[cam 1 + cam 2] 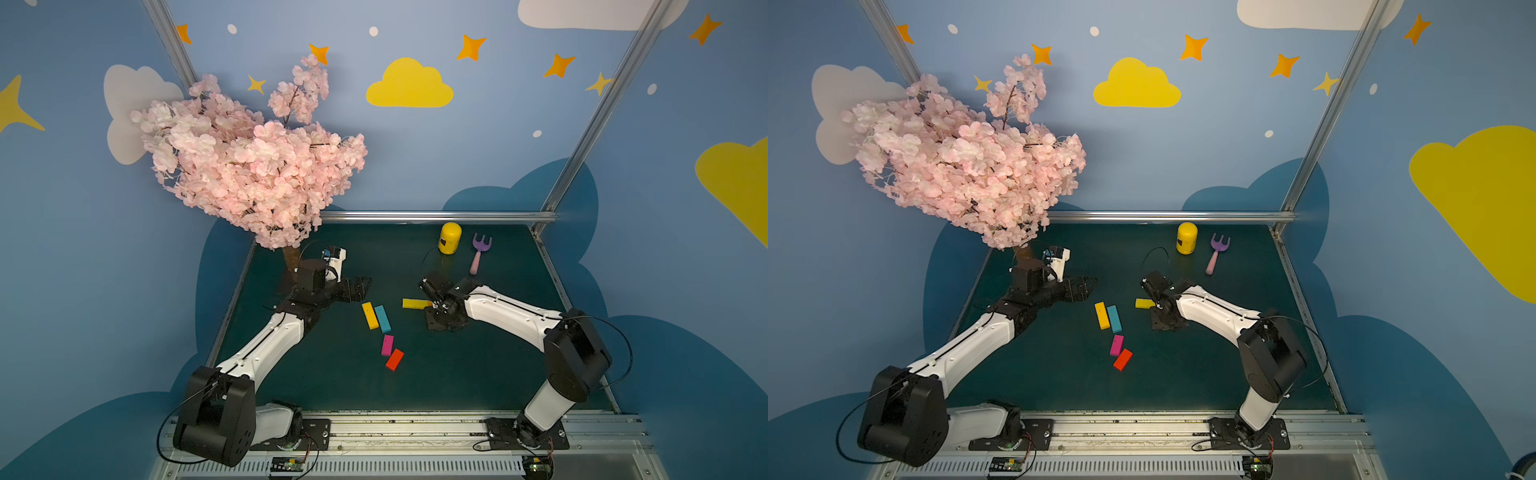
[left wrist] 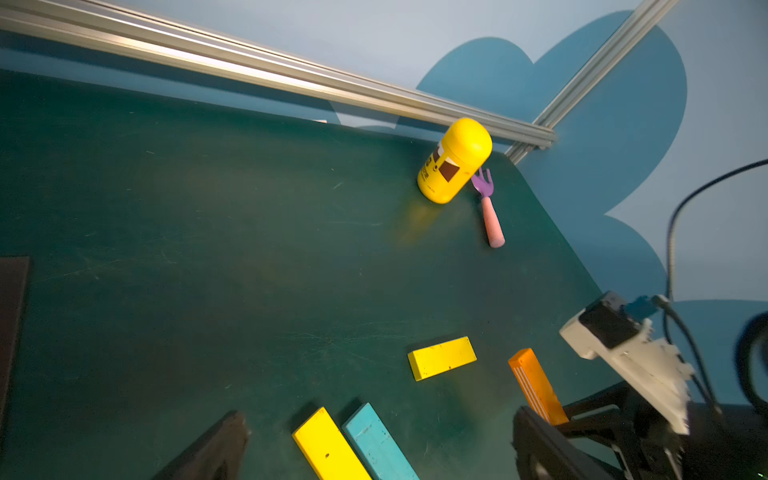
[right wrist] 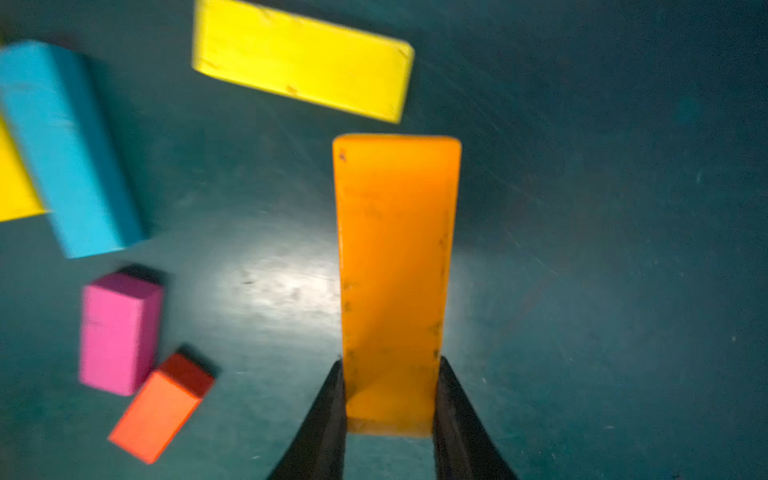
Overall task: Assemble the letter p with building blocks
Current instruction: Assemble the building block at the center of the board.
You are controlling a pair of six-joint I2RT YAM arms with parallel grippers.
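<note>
Orange bar [image 3: 395, 270] in right gripper [image 3: 390, 365]

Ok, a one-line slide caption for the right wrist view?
Right hand shut on the orange block; yellow block, teal block, magenta block and red block lie nearby.

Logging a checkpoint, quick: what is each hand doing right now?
Left hand: open, holding nothing.
Right hand: closed on one end of the orange block.

Orange bar [image 3: 397, 266] gripped, near flat yellow bar [image 3: 303, 58].
</note>
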